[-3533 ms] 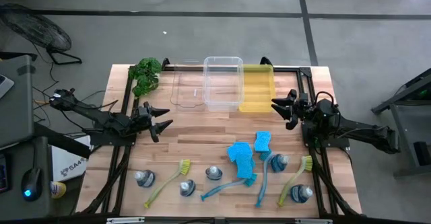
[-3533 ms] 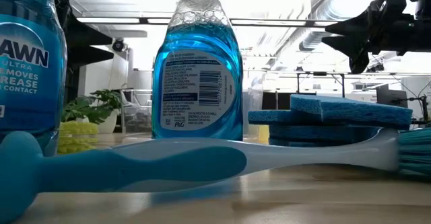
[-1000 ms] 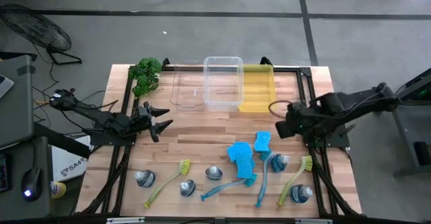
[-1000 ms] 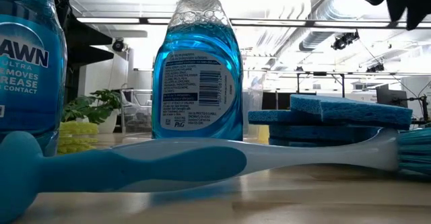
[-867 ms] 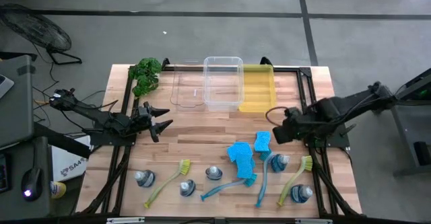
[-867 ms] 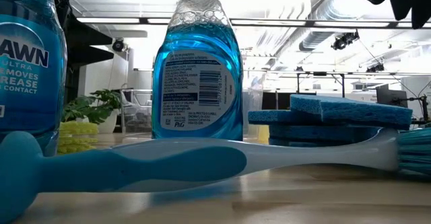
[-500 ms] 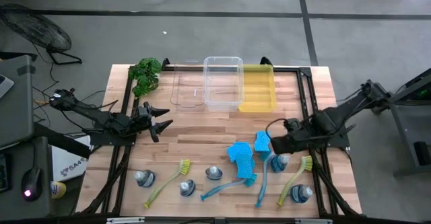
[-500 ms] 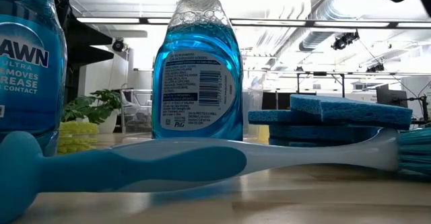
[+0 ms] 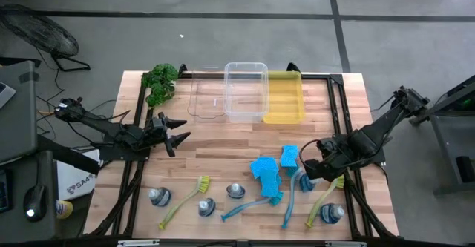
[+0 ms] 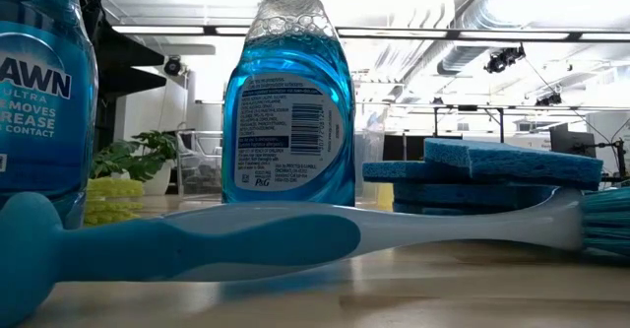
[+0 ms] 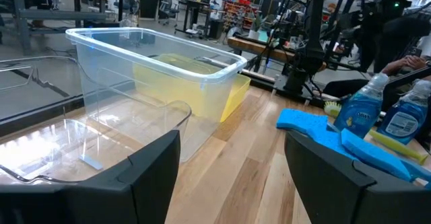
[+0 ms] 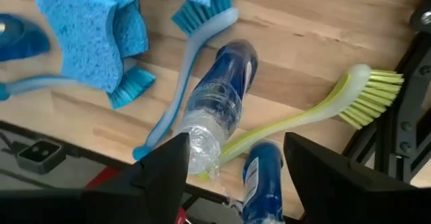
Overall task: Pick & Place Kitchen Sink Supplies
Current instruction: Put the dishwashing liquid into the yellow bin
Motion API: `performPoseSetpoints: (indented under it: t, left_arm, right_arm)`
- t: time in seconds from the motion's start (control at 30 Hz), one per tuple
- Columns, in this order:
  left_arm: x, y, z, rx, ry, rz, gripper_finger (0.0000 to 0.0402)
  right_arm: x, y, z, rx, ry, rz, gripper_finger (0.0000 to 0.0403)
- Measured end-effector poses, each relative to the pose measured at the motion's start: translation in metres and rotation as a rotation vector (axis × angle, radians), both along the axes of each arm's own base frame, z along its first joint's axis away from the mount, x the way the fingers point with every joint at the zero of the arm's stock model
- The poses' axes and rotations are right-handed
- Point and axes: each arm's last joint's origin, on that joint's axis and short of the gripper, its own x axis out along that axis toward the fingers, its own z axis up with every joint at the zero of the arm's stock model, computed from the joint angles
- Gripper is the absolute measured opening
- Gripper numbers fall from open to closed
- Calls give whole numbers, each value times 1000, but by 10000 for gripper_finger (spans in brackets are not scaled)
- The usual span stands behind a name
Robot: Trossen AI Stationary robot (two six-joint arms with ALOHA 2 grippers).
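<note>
Down and forward comes the right gripper (image 9: 310,166), now poised over the bottle (image 12: 219,103) standing by the sponges (image 9: 267,171) and brushes (image 9: 291,197) at the tabletop's (image 9: 223,139) near right, fingers spread wide with nothing between them. Left gripper (image 9: 178,134) waits at the left side, well apart, fingers wide and empty, facing the clear bin (image 11: 145,76).

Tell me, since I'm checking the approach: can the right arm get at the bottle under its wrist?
Probably yes: the right gripper hangs open directly over the bottle, whose capless neck shows between the fingers, though a blue brush lies alongside.
</note>
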Motion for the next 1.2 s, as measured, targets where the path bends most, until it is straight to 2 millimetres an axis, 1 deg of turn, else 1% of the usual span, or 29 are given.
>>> performPoseSetpoints:
  t: [0.17,0.3,0.43,0.63,0.87,1.07,1.2]
  left_arm:
    - [0,0,0,0,0,0,264]
    - [0,0,0,0,0,0,264]
    - [0,0,0,0,0,0,264]
    - [0,0,0,0,0,0,264]
    - [0,0,0,0,0,0,264]
    - [0,0,0,0,0,-1,264]
    - [0,0,0,0,0,0,264]
  right_arm:
    - [-2,2,0,0,1,3,240]
    - [-3,-1,2,-20,-21,-8,240]
    - [-1,-1,4,-11,-71,-1,240]
    - [4,2,4,14,-93,16,240]
    - [13,11,-5,24,-52,30,240]
    - [27,23,-16,30,-43,46,240]
    - [29,27,-25,9,12,54,240]
